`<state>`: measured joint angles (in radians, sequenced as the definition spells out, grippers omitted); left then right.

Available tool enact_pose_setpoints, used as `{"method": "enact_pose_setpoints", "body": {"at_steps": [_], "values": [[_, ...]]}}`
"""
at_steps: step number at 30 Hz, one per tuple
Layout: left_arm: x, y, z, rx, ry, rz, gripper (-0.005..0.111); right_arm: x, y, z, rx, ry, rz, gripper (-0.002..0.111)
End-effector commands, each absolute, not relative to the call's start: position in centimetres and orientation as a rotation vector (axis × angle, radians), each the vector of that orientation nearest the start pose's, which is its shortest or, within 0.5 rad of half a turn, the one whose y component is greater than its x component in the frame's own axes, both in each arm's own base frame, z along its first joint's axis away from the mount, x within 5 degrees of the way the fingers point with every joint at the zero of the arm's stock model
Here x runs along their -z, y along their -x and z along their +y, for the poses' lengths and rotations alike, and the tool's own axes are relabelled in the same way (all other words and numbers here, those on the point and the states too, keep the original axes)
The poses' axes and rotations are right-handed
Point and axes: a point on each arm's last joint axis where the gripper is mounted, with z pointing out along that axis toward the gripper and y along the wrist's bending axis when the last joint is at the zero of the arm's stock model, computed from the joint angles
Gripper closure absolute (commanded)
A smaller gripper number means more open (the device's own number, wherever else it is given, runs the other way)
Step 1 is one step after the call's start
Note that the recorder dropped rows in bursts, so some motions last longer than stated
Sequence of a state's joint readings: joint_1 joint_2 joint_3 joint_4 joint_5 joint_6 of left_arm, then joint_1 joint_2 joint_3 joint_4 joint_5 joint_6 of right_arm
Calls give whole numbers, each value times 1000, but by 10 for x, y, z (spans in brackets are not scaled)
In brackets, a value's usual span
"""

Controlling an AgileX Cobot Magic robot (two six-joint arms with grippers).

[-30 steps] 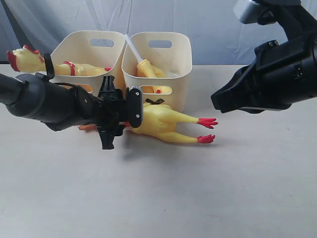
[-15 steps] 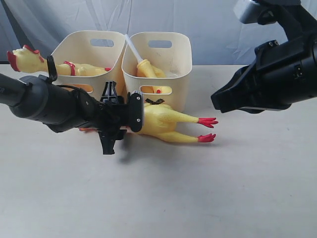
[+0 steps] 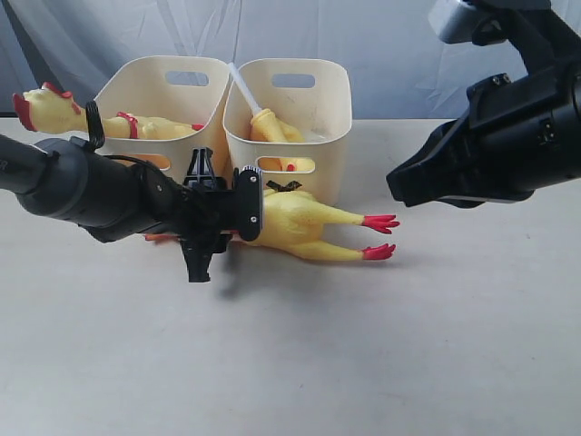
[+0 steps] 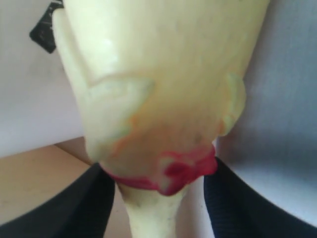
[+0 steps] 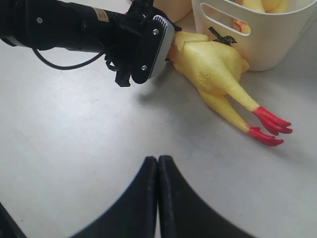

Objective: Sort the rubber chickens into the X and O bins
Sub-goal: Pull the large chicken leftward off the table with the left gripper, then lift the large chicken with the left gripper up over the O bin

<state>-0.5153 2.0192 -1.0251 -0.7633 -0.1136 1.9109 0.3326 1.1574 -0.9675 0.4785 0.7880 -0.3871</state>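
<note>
exterior view put my left gripper (image 3: 227, 227) at the neck end of the large chicken (image 3: 304, 225), which lay on the table (image 3: 363, 345) just on the near side of the right bin (image 3: 289, 100), but it hid the fingers. left wrist view filled that in: black fingers (image 4: 81, 208) sat apart on either side of the neck below the red band (image 4: 173, 171), a gap showing on one side, nothing clamped. right wrist view showed the right gripper (image 5: 157, 163) with tips pressed together, empty, raised over the table. i couldn't read the bin's mark.
</note>
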Motion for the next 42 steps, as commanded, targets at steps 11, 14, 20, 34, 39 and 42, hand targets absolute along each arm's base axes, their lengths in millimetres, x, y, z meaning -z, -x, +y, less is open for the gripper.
{"method": "enact_pose_setpoints", "body": {"at_steps": [11,14,20,34,39,42], "values": [[-89,-340,-189,-333,-1824,1703,83,-330,-208,103,-533,596,2327,109],[-89,-340,-189,-331,-1825,1703,107,-330,-208,103,-533,596,2327,109],[-92,-331,-193,-212,-1880,1717,107,-329,-208,103,-534,598,2330,109],[-160,-302,-197,181,-1669,1953,107,-331,-200,98,-473,679,2344,109],[-174,-282,-181,233,-1544,2319,107,-346,-185,83,-321,675,2285,109],[-186,-273,-176,270,-1433,2455,107,-354,-176,79,-300,668,2245,109]]}}
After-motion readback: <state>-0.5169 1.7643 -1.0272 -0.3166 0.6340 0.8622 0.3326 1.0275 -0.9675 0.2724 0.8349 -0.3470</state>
